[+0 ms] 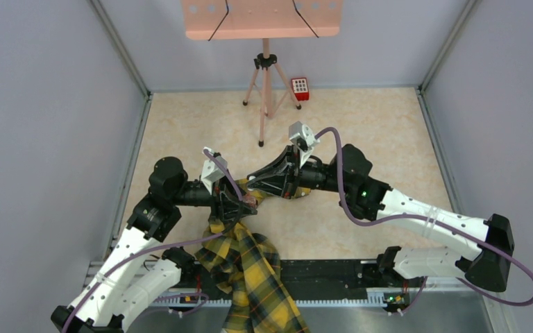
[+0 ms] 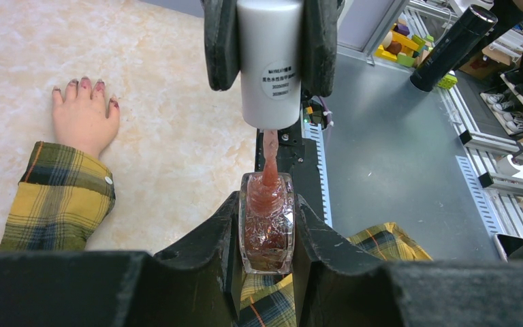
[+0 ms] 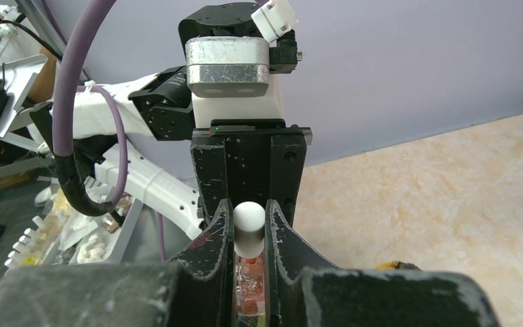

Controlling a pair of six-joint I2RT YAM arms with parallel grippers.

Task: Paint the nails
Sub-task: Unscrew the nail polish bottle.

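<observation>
At ten o'clock in the left wrist view, the nails (image 2: 85, 84) tip a pale mannequin hand (image 2: 82, 119) lying flat on the worktop (image 2: 177, 136), with the plaid sleeve (image 2: 61, 197) toward seven o'clock. Left jaws clamp the polish bottle (image 2: 267, 231); right jaws grip the white cap (image 2: 270, 61), its brush (image 2: 270, 160) reaching the bottle's mouth.

Two arms, left arm (image 1: 132, 257) and right arm (image 1: 423, 211); two grippers, left gripper (image 2: 267, 204) and right gripper (image 2: 270, 87); one polish bottle (image 2: 267, 235), one white cap (image 2: 270, 61), one mannequin hand (image 2: 82, 122) with five nails (image 2: 85, 83) showing, one plaid sleeve (image 2: 58, 197), one tripod (image 1: 266, 90), one keypad box (image 1: 300, 89), one pink board (image 1: 261, 17).
</observation>
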